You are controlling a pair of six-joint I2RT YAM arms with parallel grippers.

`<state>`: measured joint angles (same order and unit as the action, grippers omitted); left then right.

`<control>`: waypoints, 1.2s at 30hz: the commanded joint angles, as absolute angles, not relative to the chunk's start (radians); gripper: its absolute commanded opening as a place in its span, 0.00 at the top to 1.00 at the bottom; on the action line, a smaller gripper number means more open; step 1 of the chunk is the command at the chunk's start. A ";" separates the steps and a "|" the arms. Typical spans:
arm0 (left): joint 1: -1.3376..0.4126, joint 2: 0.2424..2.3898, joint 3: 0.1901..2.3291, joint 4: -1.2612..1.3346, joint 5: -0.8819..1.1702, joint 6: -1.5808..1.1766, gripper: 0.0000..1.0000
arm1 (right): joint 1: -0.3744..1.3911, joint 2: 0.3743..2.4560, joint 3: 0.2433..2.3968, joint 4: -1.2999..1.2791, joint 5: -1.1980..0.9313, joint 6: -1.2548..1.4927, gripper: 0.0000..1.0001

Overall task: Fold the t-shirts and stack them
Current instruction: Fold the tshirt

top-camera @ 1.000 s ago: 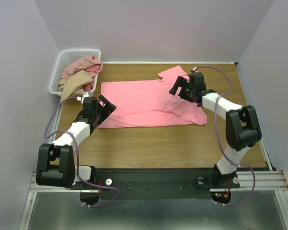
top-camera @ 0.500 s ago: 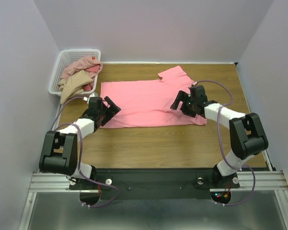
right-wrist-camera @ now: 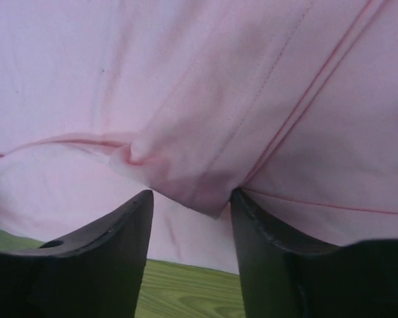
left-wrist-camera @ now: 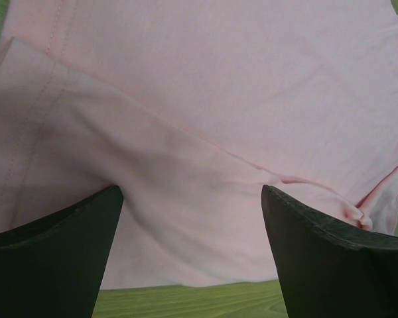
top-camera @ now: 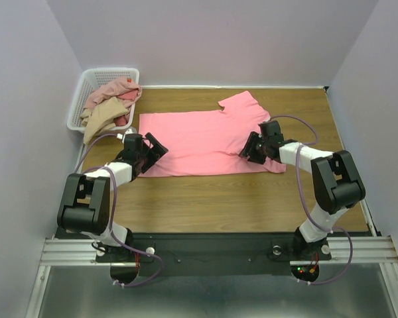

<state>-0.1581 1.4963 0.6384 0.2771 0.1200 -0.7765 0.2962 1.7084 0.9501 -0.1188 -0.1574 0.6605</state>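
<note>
Left gripper (left-wrist-camera: pixel 192 199) hangs parted over the near left corner of the salmon-pink t-shirt (top-camera: pixel 199 139). Right gripper (right-wrist-camera: pixel 191 199), also parted, straddles a cloth fold at its right end.

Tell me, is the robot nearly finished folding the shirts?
Not nearly. Done: one bright pink shirt lies on the table with its near side folded over. In hand: the left tool and right tool, both open, sit at its near edge, one at each end, not yet closed on it. Left: only a first fold shows, no stack exists, and other shirts wait in the white basket.
</note>
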 commanded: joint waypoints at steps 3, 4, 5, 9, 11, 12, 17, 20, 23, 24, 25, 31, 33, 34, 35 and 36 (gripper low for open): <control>-0.164 1.509 0.664 0.287 0.120 -0.770 0.01 | 0.304 1.718 0.954 -0.097 -0.130 0.666 0.52; -0.164 1.511 0.664 0.288 0.120 -0.770 0.01 | 0.304 1.720 0.956 -0.097 -0.129 0.667 0.55; -0.164 1.511 0.664 0.288 0.120 -0.770 0.01 | 0.304 1.720 0.957 -0.098 -0.130 0.669 0.58; -0.164 1.514 0.664 0.287 0.117 -0.770 0.01 | 0.302 1.715 0.968 -0.100 -0.123 0.661 0.79; -0.164 1.517 0.666 0.288 0.118 -0.770 0.01 | 0.304 1.712 0.980 -0.100 -0.129 0.649 0.87; -0.164 1.519 0.666 0.287 0.118 -0.772 0.01 | 0.304 1.712 0.986 -0.100 -0.127 0.644 0.92; -0.164 1.526 0.669 0.284 0.118 -0.769 0.01 | 0.304 1.738 1.040 -0.109 -0.104 0.604 0.99; -0.164 1.529 0.669 0.278 0.115 -0.762 0.01 | 0.304 1.772 1.095 -0.129 -0.092 0.571 0.99; -0.164 1.529 0.669 0.273 0.107 -0.761 0.01 | 0.304 1.816 1.159 -0.156 -0.090 0.534 0.99; -0.164 1.529 0.670 0.273 0.104 -0.759 0.01 | 0.304 1.839 1.175 -0.160 -0.112 0.519 0.98; -0.164 1.531 0.670 0.273 0.103 -0.758 0.01 | 0.304 1.853 1.189 -0.164 -0.120 0.500 0.98; -0.164 1.539 0.673 0.265 0.100 -0.755 0.01 | 0.304 1.930 1.287 -0.189 -0.137 0.394 0.95; -0.164 1.543 0.675 0.265 0.100 -0.755 0.01 | 0.304 1.954 1.304 -0.196 -0.140 0.354 0.92; -0.164 1.545 0.675 0.264 0.101 -0.753 0.01 | 0.304 1.965 1.315 -0.201 -0.147 0.342 0.92; -0.164 1.546 0.676 0.264 0.101 -0.753 0.01 | 0.304 1.974 1.336 -0.212 -0.152 0.325 0.91; -0.164 1.549 0.676 0.264 0.101 -0.752 0.01 | 0.305 1.988 1.345 -0.213 -0.159 0.318 0.90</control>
<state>-0.1581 1.5249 0.6552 0.2958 0.1192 -0.7738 0.2962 1.9652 1.2839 -0.1940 -0.1383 0.4042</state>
